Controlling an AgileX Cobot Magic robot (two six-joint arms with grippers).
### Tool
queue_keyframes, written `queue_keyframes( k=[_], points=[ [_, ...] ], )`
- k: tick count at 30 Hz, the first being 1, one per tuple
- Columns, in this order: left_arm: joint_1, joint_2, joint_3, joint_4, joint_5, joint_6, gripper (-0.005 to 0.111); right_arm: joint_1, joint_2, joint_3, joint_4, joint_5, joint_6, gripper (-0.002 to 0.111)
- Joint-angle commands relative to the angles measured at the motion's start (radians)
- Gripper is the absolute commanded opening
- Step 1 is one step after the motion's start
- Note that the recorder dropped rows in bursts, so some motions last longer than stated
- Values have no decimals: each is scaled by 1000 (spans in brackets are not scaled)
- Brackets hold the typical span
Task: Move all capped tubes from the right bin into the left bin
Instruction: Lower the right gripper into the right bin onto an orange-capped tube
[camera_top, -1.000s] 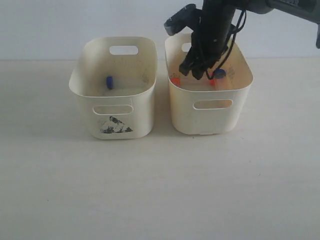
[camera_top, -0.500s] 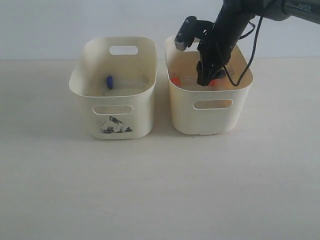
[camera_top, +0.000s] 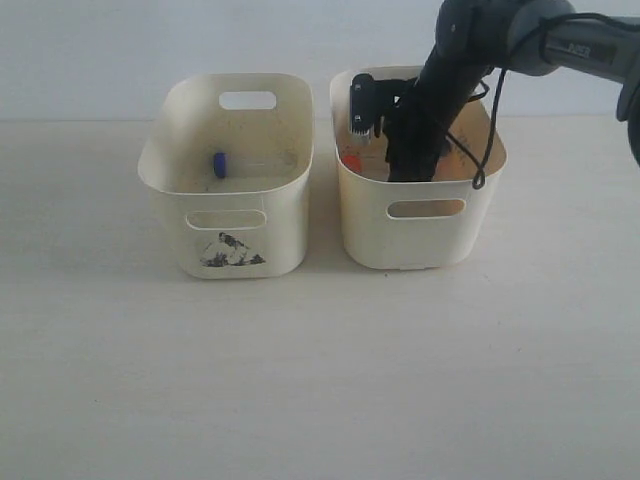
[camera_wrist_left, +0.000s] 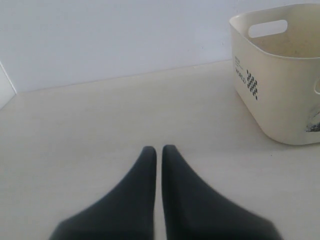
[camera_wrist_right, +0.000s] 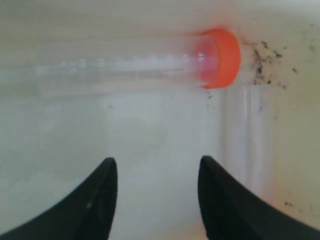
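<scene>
Two fingers (camera_wrist_right: 100, 195) of my right gripper (camera_wrist_right: 156, 167) stand wide apart and empty, low inside the right bin (camera_top: 420, 235). An orange-capped tube (camera_wrist_right: 150, 65) lies just beyond them, not yet grasped. One blue-capped tube (camera_top: 219, 164) already lies in the left bin (camera_top: 230, 240). My left gripper (camera_wrist_left: 159, 150), pinched closed on nothing, hangs farther left.

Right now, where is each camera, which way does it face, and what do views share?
Exterior: before the table, facing both bins; shows the right arm inside the right bin.
Left wrist: low over the table, facing the left bin; shut left gripper shows.
Right wrist: inside the right bin, facing an orange-capped tube; open right gripper shows.
Shared: exterior and left wrist both show the left bin.
</scene>
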Motion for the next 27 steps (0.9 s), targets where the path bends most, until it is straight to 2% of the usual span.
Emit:
queue_keyframes(
  k=[1,8,27],
  points=[
    [1,-2,-4,-1,-15,-12,4,-1,5,2,-2,-109,-41,48],
    [1,-2,-4,-1,-15,-12,4,-1,13,2,-17,-216,-107,48],
    [1,-2,-4,-1,-15,-12,4,-7,103,2,-20,-368,-115,47]
  ],
)
